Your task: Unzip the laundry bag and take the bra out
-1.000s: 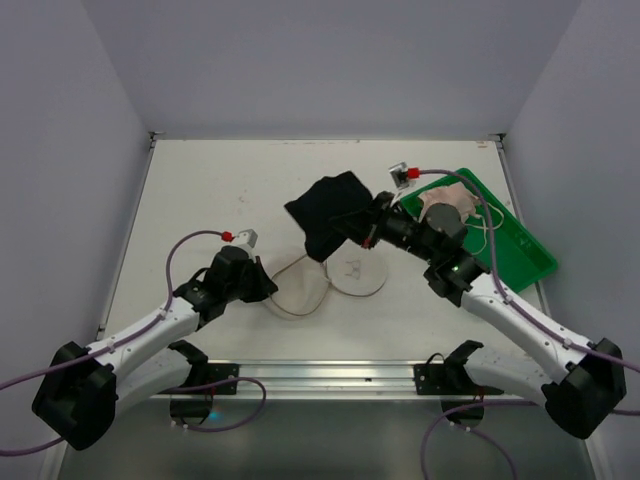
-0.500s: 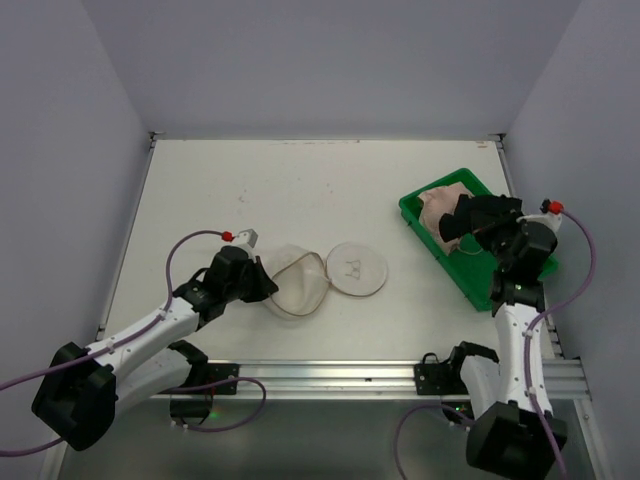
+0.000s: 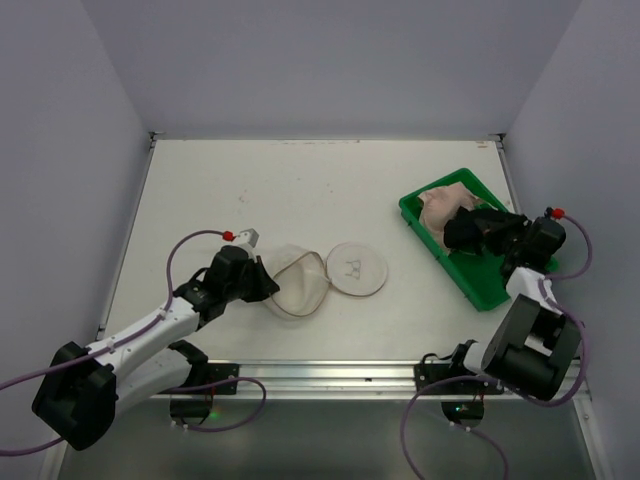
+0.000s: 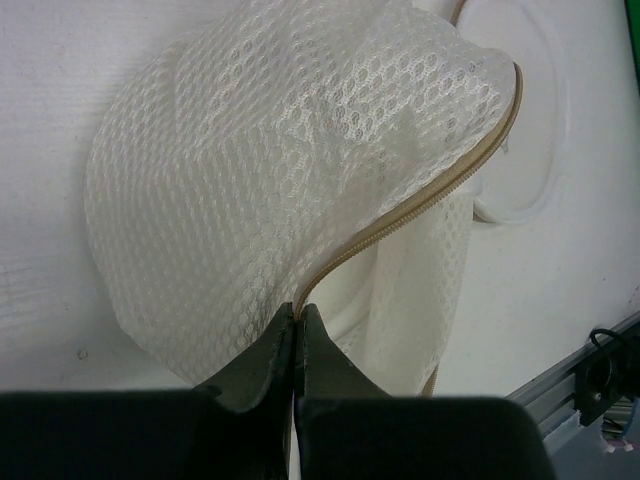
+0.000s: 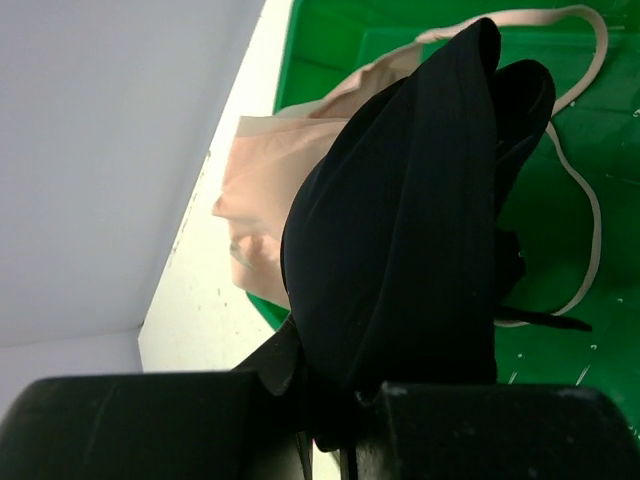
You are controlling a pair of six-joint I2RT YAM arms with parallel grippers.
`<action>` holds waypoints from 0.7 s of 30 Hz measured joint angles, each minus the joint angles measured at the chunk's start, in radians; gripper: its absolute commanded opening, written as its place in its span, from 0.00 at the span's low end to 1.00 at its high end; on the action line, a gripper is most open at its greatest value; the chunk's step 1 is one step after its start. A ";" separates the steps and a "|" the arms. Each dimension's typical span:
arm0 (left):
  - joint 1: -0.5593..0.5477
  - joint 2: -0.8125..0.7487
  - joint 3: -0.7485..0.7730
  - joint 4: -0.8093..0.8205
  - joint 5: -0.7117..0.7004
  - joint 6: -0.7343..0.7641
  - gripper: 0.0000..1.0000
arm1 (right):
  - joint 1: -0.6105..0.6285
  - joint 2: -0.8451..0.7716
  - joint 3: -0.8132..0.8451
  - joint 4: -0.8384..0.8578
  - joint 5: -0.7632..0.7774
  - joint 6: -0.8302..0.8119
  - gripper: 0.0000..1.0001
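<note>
Bra (image 3: 440, 203) in green tray (image 3: 500, 292), laundry bag (image 3: 300, 282) lying open on worktop (image 3: 250, 190).
Zip edge pinched tight in left gripper (image 4: 297, 322), black cloth (image 5: 420, 220) grasped by right gripper (image 5: 340, 405) over bra; could snag a strap and drag it out.

Bright, even light falls from above on the table (image 3: 250, 190); shadows are soft. In the wrist views the near fingers (image 4: 262, 365) look blurred.

Left arm (image 3: 150, 330), right arm (image 3: 521, 290): jaws clamped.
</note>
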 measured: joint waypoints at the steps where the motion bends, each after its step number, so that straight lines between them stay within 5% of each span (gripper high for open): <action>1: 0.000 0.001 0.000 0.002 0.002 0.000 0.00 | -0.003 0.034 0.000 0.020 -0.009 0.002 0.00; 3: 0.000 0.005 0.000 0.003 0.005 0.000 0.00 | -0.006 0.093 0.000 0.047 -0.026 0.005 0.01; 14: 0.000 0.010 0.000 0.006 0.010 0.003 0.00 | -0.016 0.090 0.052 -0.203 0.146 -0.031 0.91; 16: 0.000 0.010 0.000 0.007 0.011 0.003 0.00 | -0.016 0.045 0.071 -0.279 0.199 -0.042 0.99; 21: 0.000 0.009 0.000 0.014 0.018 0.002 0.00 | -0.016 -0.092 0.142 -0.457 0.312 -0.082 0.99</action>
